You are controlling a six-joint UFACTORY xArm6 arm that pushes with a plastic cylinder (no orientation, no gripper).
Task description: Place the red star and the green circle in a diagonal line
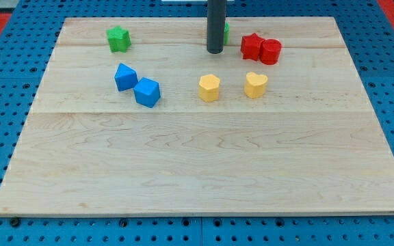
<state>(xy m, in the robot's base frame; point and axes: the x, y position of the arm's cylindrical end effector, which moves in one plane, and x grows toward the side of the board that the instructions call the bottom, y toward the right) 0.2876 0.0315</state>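
Wooden board [204,171] on blue pegboard [5,82]. Near to far: blue blocks [136,85] touching, yellow hexagon [209,87], yellow heart [256,85]. Red star [251,46] touches red cylinder [271,51]. My tip [215,50], bare rod holding nothing, sits left of red star, hiding most of green circle [226,31]. Green star [118,39] far left.

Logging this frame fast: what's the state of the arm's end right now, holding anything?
No jaws: my tip is a bare rod, holding nothing.
It sits against the green block, mostly hidden behind the rod, left of the red star.
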